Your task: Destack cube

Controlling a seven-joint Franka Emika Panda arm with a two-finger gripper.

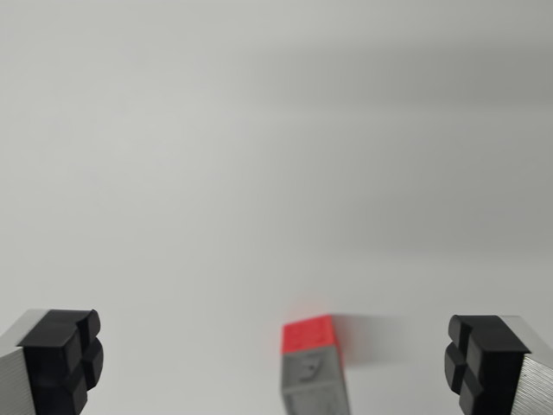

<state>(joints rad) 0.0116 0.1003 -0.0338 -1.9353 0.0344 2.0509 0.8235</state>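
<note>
Grey-topped cube stack (313, 363), one, between gripper (275, 361) pads, untouched.

The surface (259, 156) is a plain pale grey-white with no pattern, shading slightly darker in soft bands toward the top. The cube stack (313, 367) has a bright red lower cube (309, 335) under a mid-grey top cube (315, 385), whose face bears a faint darker grey mark, too blurred to read. The gripper (275, 363) has matte black fingertip pads (65, 359) set on brushed silver-grey metal fingers, the same on both sides
</note>
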